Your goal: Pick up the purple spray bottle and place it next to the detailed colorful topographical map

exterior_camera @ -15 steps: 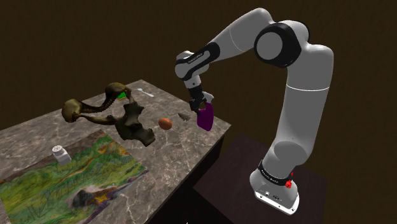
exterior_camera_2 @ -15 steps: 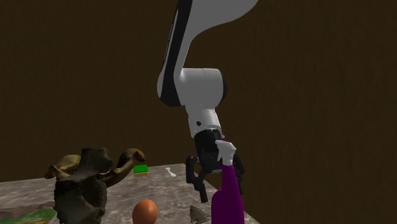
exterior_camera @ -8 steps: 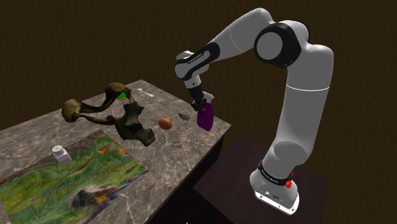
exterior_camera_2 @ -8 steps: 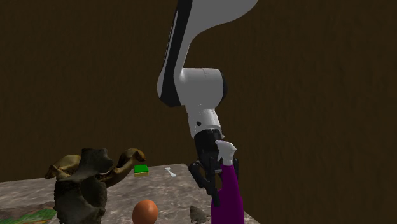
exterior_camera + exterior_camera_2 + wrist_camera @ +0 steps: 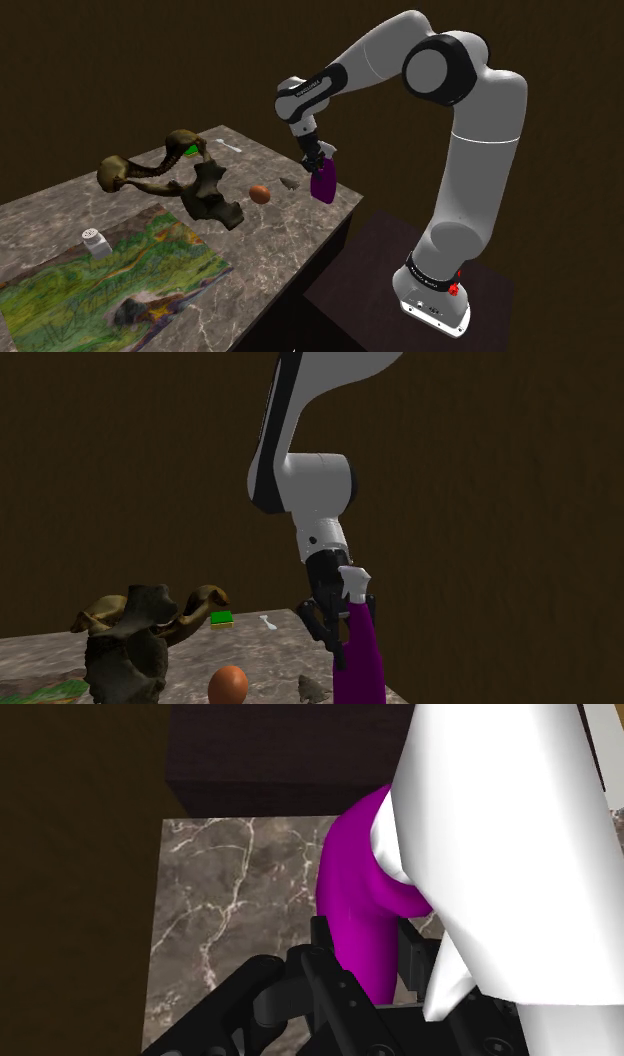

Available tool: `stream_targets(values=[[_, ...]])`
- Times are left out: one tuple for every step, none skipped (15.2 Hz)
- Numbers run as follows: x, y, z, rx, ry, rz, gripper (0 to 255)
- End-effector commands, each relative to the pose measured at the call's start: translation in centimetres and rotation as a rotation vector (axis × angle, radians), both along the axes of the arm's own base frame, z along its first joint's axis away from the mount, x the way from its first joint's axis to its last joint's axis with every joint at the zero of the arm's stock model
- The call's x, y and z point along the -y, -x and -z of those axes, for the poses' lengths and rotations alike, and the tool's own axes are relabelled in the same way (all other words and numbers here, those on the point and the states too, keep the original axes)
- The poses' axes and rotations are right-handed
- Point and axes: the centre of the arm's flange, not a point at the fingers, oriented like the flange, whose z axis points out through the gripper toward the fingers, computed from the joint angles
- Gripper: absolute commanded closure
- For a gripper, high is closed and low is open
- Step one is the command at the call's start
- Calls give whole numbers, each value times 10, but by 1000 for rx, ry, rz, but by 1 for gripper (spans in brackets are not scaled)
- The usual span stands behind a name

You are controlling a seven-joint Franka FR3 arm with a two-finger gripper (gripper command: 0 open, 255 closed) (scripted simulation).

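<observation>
My gripper is clamped on the neck of the purple spray bottle, just under its white trigger head. In the shoulder view the bottle is centre frame, at the marble counter's right-hand corner. The colorful map lies lower left, well apart.

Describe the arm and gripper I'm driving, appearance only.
White, rounded Franka arm with dark joint bands, light lettering on the black rings, and a small red part near its base. The all-black two-finger gripper is angular; no cables show.
</observation>
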Motion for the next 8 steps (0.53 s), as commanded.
stream_targets(values=[[-1,0,-11,0,0,0,255],[-1,0,-16,0,0,0,255],[-1,0,-21,0,0,0,255],[-1,0,-27,0,0,0,255],[-1,0,-32,0,0,0,255],[-1,0,-37,0,0,0,255],[-1,0,-43,0,0,0,255],[-1,0,-48,0,0,0,255]])
